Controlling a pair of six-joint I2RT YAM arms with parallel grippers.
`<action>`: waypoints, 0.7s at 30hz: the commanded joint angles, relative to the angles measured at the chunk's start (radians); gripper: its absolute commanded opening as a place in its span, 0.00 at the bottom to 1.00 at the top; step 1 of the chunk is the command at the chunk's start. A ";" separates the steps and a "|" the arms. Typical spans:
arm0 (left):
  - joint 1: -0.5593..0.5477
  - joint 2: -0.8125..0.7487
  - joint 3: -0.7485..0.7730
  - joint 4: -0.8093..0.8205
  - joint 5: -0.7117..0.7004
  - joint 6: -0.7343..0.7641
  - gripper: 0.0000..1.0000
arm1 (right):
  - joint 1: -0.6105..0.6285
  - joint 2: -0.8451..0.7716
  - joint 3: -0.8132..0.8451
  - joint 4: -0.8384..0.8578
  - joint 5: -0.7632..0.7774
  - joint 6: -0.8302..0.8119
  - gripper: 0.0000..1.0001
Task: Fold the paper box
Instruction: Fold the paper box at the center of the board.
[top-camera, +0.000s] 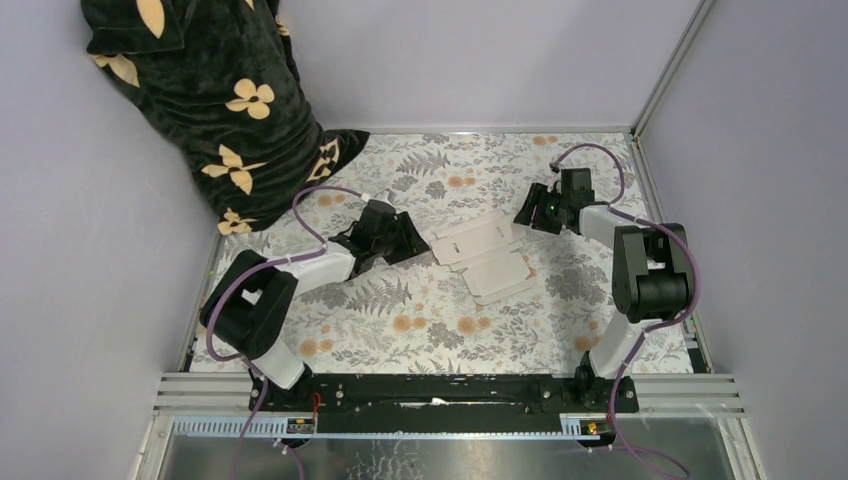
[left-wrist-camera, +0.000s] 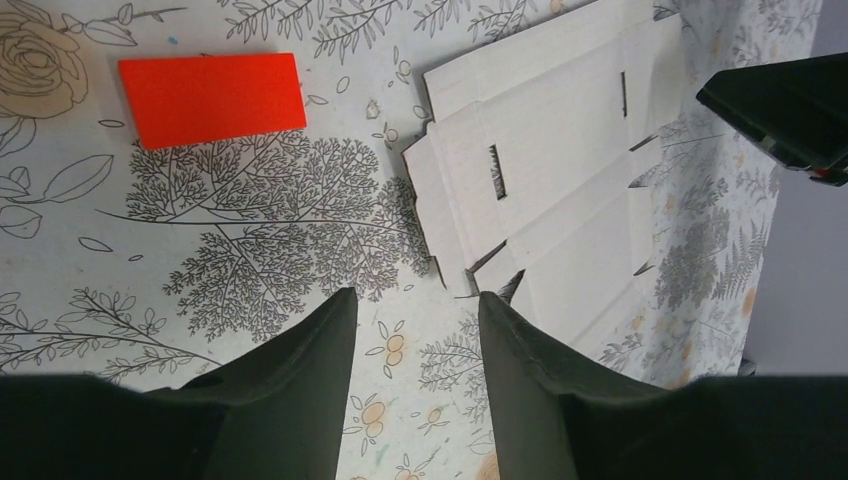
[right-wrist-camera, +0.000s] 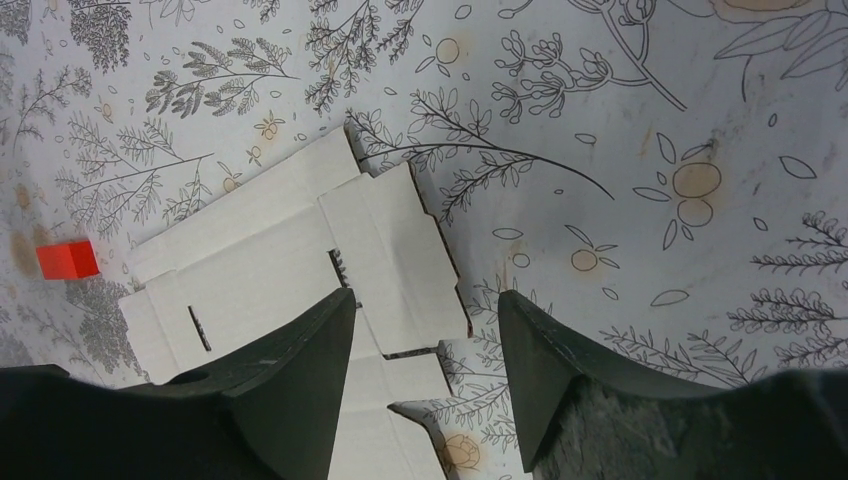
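The paper box (top-camera: 485, 262) lies flat and unfolded at the middle of the floral desk (top-camera: 420, 330), its long axis slanting far-left to near-right. The left arm (top-camera: 330, 262) has its jaws parted and empty just off the box's left edge. The right arm (top-camera: 600, 222) has its jaws parted and empty by the far-right corner.
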 joint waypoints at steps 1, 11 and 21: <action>-0.011 0.032 -0.005 0.029 -0.010 0.000 0.54 | -0.001 0.029 0.052 0.038 -0.037 -0.012 0.62; -0.020 0.151 0.043 0.070 0.009 -0.013 0.72 | -0.001 0.073 0.095 0.033 -0.037 -0.011 0.58; -0.050 0.238 0.126 0.087 0.021 -0.027 0.73 | 0.006 0.105 0.093 0.039 -0.052 -0.011 0.55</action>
